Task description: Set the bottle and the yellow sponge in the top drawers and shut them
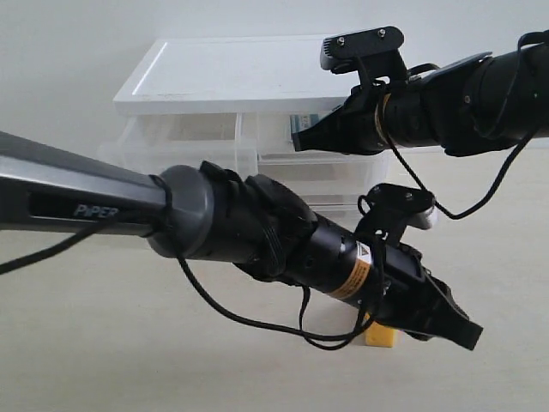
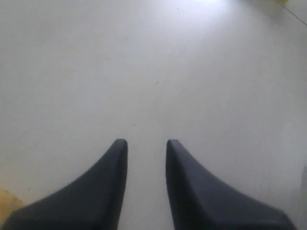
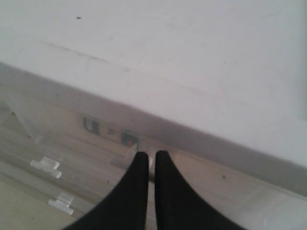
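Pale tabletop (image 1: 129,352): left claw (image 2: 146,143) part-open, empty; right claw (image 3: 149,155) shut, empty; yellow sponge (image 1: 380,336) likely light, soft: pinch flat sides.

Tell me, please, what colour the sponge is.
The sponge is yellow; the exterior view shows it best.

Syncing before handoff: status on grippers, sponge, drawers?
Left gripper open, empty, by yellow sponge on table. Right gripper shut, tips at right top drawer. Sponge half hidden behind left gripper.
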Controlling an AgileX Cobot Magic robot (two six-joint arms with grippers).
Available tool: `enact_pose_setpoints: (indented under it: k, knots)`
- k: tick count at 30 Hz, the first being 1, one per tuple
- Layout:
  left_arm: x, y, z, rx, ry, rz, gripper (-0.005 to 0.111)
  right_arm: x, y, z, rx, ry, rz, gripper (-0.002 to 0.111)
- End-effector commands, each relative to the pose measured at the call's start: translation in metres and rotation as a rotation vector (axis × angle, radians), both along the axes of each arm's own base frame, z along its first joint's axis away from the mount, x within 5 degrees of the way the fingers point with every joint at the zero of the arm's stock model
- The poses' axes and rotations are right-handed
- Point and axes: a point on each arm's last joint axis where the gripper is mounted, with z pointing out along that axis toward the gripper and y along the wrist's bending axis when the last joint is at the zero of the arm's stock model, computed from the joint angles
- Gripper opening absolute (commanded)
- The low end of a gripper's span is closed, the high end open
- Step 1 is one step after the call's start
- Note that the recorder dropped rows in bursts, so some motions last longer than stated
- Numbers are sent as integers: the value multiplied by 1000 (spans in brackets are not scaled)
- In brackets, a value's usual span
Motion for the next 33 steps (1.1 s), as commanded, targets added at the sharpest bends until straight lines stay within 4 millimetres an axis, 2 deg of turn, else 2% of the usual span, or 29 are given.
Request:
enact_pose_setpoints:
  k: [1,5,8,12,14,16,18,21,24,26,28,30,33]
  knots:
    - [-1,-5,-26,36,33,-18,26,-4,13,-8,20,46,98,0]
    - [11,4,-38,50,87,41,26,-4,13,-8,18,44,100,0]
    - [32,26,-26,2,169,83,26,-5,13,-8,20,46,100,0]
    - [53,56,-34,16,220,172,26,-5,13,-8,18,45,101,0]
    - [55,70,-39,14,275,168,26,-4,13,-8,18,44,100,0]
    - [55,75,-32,-11,292,138,26,-4,13,-8,17,44,98,0]
    - [54,75,-14,-39,248,110,26,-4,13,-8,19,44,95,0]
    - [44,74,20,-112,144,-62,26,-4,13,-8,19,44,95,0]
    - [40,75,41,-136,-135,-242,31,-4,13,-8,14,42,98,0]
    - [46,76,42,-96,-332,-298,38,-4,13,-8,14,42,98,0]
    - [56,79,38,-23,-429,-249,44,-4,13,-8,16,43,101,0]
    - [56,82,25,17,-406,-219,54,-5,14,-8,19,46,104,0]
    - [54,87,8,65,-379,-200,64,-5,13,-8,18,44,101,0]
